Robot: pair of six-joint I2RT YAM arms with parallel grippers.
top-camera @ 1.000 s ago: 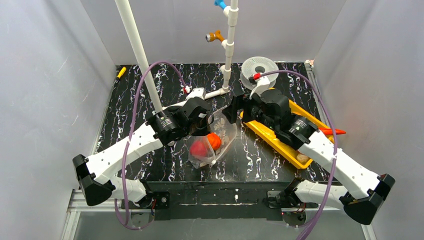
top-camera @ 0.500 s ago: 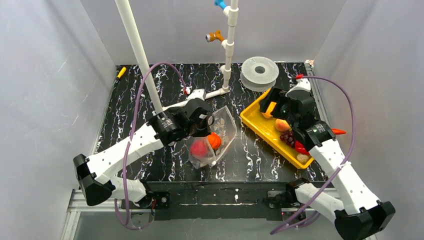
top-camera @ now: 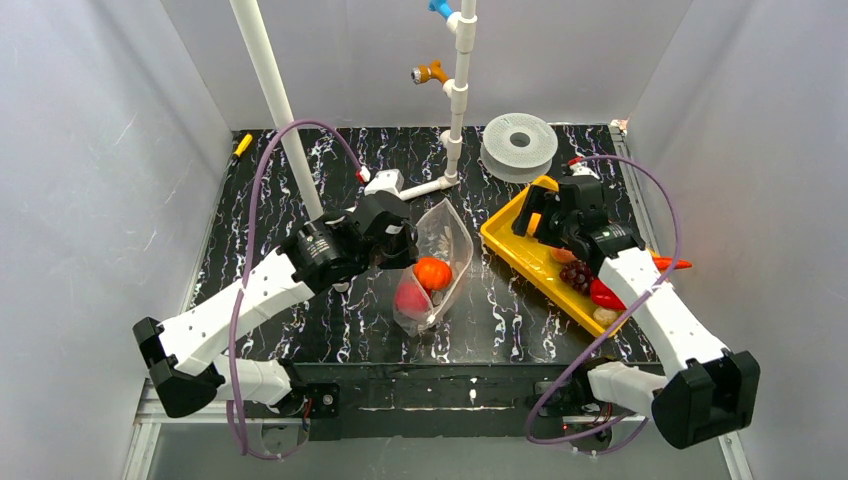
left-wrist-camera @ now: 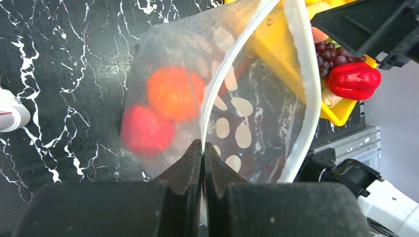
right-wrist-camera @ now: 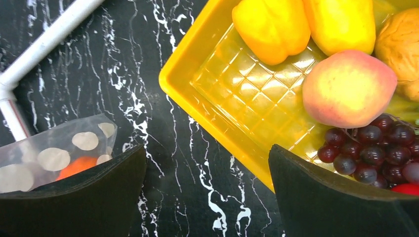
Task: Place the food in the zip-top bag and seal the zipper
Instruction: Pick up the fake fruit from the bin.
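Right between the fingers of the left gripper (left-wrist-camera: pixel 202 146) sits one lip of the zip-top bag (left-wrist-camera: pixel 257 123). Those fingers are pressed tight together on the whitish zipper (left-wrist-camera: pixel 221 81) strip, and the mouth gapes, with the other lip curving away to the right. Just beyond the fingertips, inside the pouch, an orange fruit (left-wrist-camera: pixel 175 94) and a red one (left-wrist-camera: pixel 146 129) lie touching each other.

Over to the right gripper (right-wrist-camera: pixel 207 153): fingers spread wide, nothing between them, hanging above the corner of the yellow tray (right-wrist-camera: pixel 232 94) and the marbled table (right-wrist-camera: pixel 123 64). Just ahead of its right finger, a peach (right-wrist-camera: pixel 348 89) rests against purple grapes (right-wrist-camera: pixel 368 148). Farther ahead lie two yellow peppers (right-wrist-camera: pixel 272 27), side by side. Beside its left finger the bag's dotted corner peeks in, apart from the tray.
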